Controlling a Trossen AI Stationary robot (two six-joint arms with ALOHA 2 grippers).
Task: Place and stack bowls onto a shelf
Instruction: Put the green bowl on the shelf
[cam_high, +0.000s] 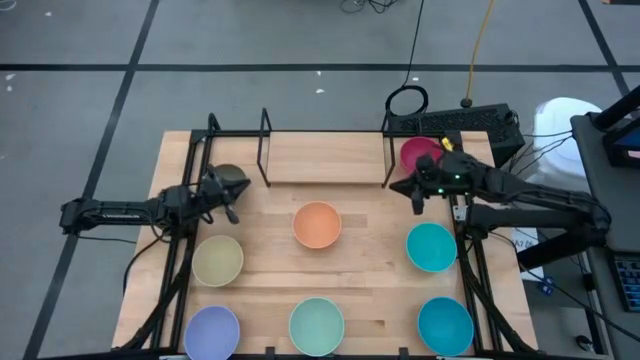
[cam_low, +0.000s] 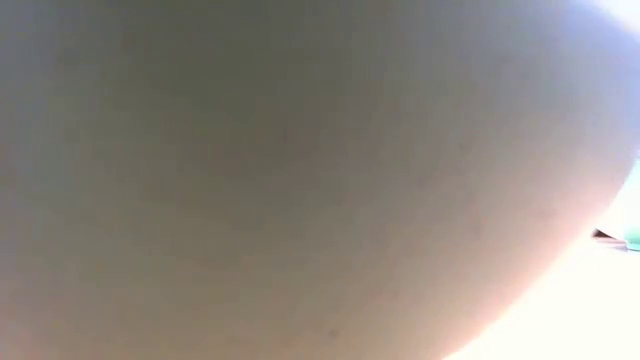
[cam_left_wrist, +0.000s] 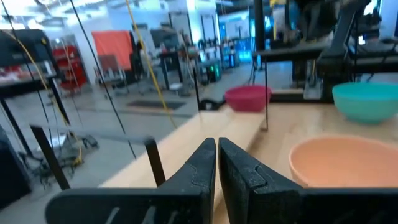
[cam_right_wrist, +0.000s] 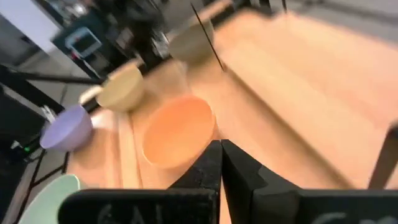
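Eight bowls share the table (cam_high: 270, 262) with the shelf (cam_high: 325, 158), whose light board runs along the far edge between thin black rods and holds no bowl.

Six bowls sit in two rows on the near part of the table: the pale yellow bowl (cam_high: 218, 260), orange bowl (cam_high: 317, 224) and a teal bowl (cam_high: 432, 247) in the middle row, then the lavender bowl (cam_high: 212, 331), mint green bowl (cam_high: 316, 325) and a second teal bowl (cam_high: 445, 324) along the near edge. The magenta bowl (cam_high: 420, 152) stands just beyond the shelf's right end, and the grey-olive bowl (cam_high: 228, 180) sits at the shelf's left end.

The left gripper (cam_high: 232, 201) hangs just beside the grey-olive bowl, its jaws pressed together on nothing; in its wrist view the orange bowl lies ahead and to one side of the fingertips (cam_left_wrist: 210, 152), apart from them. The right gripper (cam_high: 414, 196) hovers just in front of the magenta bowl, jaws likewise closed and empty, with the orange bowl lying ahead of its fingertips (cam_right_wrist: 214, 155). The low view is filled by one pale blurred surface.
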